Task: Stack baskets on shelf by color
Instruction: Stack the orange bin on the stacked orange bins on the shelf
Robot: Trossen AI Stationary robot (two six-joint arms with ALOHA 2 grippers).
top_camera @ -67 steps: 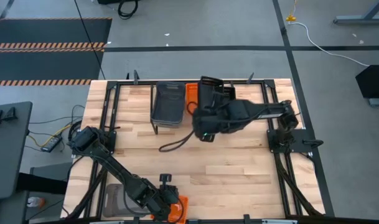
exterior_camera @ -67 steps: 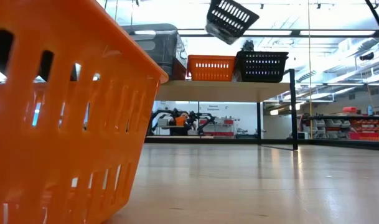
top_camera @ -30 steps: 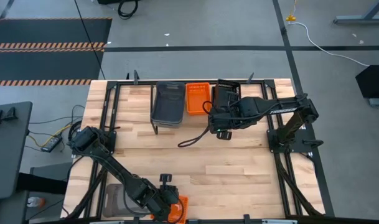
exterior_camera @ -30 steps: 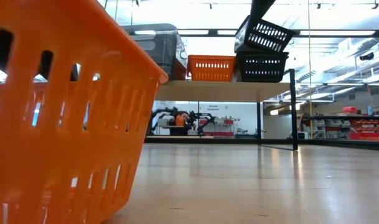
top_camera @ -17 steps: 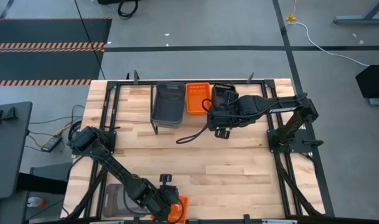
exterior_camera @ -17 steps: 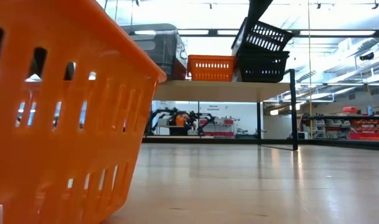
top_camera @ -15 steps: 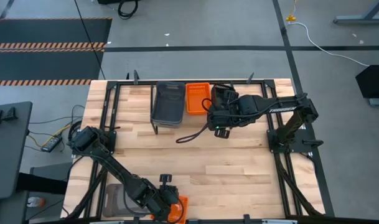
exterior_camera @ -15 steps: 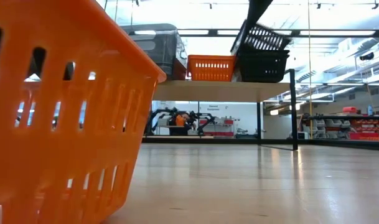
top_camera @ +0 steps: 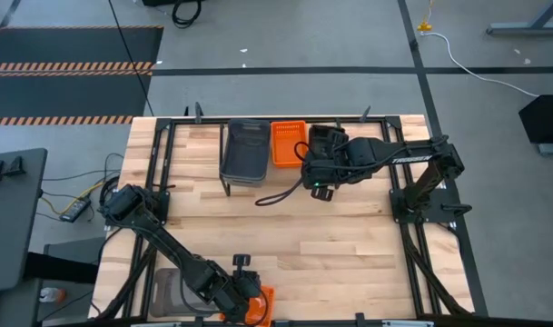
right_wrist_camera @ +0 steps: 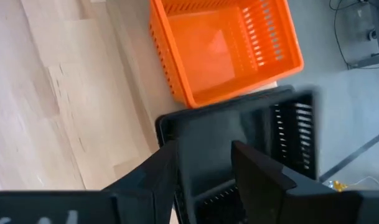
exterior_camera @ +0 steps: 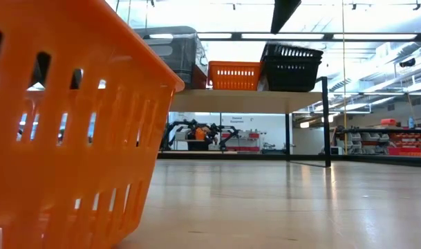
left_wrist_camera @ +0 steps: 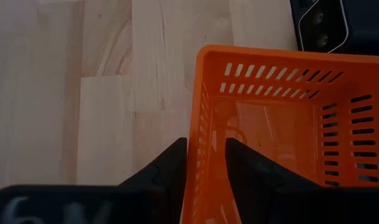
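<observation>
On the shelf [exterior_camera: 231,100] at the table's far side stand a grey basket stack [exterior_camera: 172,52], an orange basket [exterior_camera: 234,75] and two nested black baskets [exterior_camera: 290,66]. My right gripper [right_wrist_camera: 203,146] hovers open just above the top black basket [right_wrist_camera: 251,143], its fingers on either side of that basket's near wall without touching. At the near edge my left gripper [left_wrist_camera: 205,143] is part open around the wall of another orange basket [left_wrist_camera: 282,137]. A grey basket [top_camera: 167,291] lies beside it on the table. My left gripper straddles the orange basket's side wall at its rim [left_wrist_camera: 205,118], one finger [left_wrist_camera: 251,174] inside the basket and one [left_wrist_camera: 170,174] outside. The fingers come from above, pointing down. Whether the basket's bottom is off the table, I cannot tell.
A dark camera housing [left_wrist_camera: 320,25] sits on the table just beyond the near orange basket. The middle of the wooden table [top_camera: 321,245] is bare. A black cable [top_camera: 276,198] loops down from the right arm near the shelf.
My right gripper has opened and let go of the top black basket. That basket hung tilted over the lower black one a second ago and now sits slightly tilted, nested in it on the shelf. The orange basket at my left gripper has shifted slightly.
</observation>
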